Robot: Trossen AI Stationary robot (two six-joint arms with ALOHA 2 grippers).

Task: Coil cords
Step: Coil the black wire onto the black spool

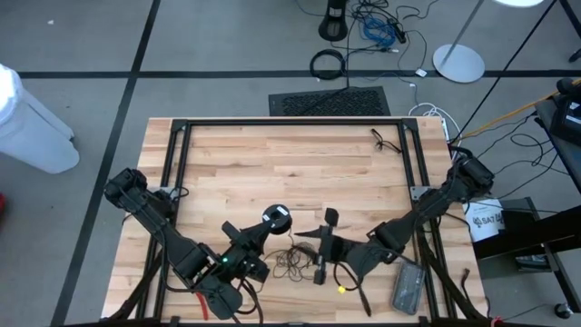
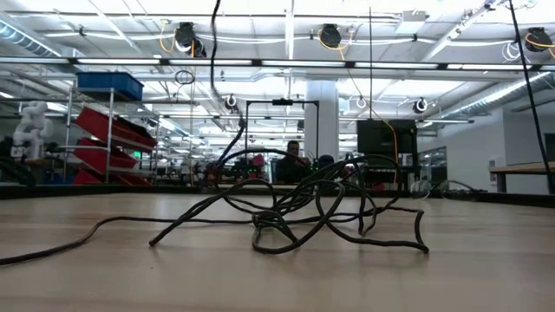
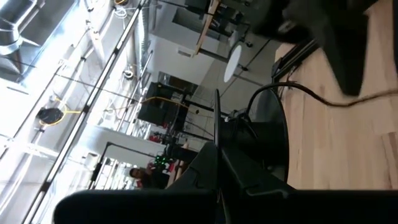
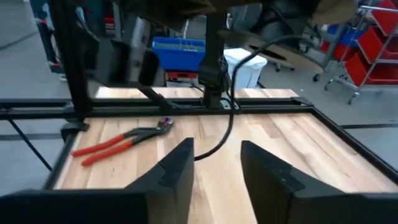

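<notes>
Pale wood-plank counter (image 1: 272, 163) inside a black frame, seen from above, with grey floor all round and a workshop hall behind in the low view, where a person (image 2: 293, 156) sits far off.

Thin black cord (image 1: 290, 261) lying in a loose tangle on the near middle of the counter, between the two hands. Same cord (image 2: 295, 217) seen at counter height as several untidy loops rising off the wood, one end trailing away flat along the surface. Small round puck (image 1: 276, 215) with a dark centre resting just beyond the tangle.

Left hand (image 1: 269, 222) reaching in from the near left corner, tips right at the puck, fingers (image 3: 208, 165) pressed together and closed; cannot tell whether any cord is pinched between them.

Right hand (image 1: 324, 243) well above the counter just beside the tangle, on its right, with the arm running off to the right edge. Fingers (image 4: 177, 165) standing apart, open, the black cord between them.

Red-handled pliers (image 4: 121, 144) lying flat on the wood, visible past the right hand's fingers near the frame rail.
</notes>
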